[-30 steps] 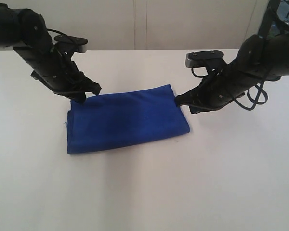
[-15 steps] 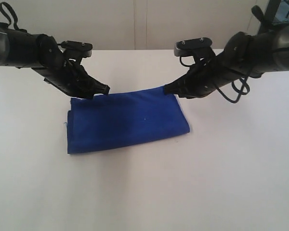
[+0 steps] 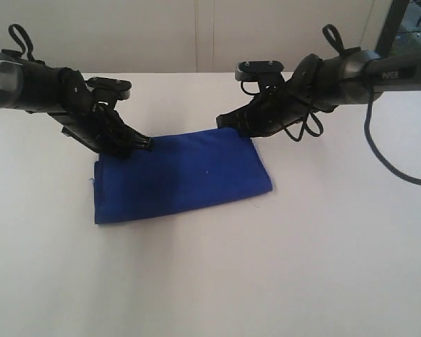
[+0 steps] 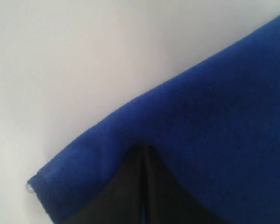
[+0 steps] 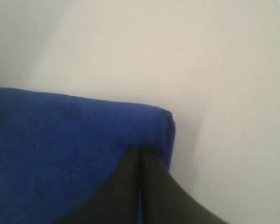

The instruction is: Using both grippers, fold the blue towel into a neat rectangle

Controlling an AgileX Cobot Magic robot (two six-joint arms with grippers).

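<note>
A blue towel [image 3: 179, 175], flat on a white table [image 3: 302, 281], is being pinched at its two far corners, one by the left gripper [image 3: 146, 144] and one by the right gripper [image 3: 224, 123], jaws pressed together on the cloth. The folded towel is apparently being straightened and smoothed.

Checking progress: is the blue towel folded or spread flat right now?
Folded: the towel lies as a compact rectangle on the table, and the right wrist view shows a thick, rounded doubled edge at its corner.
</note>
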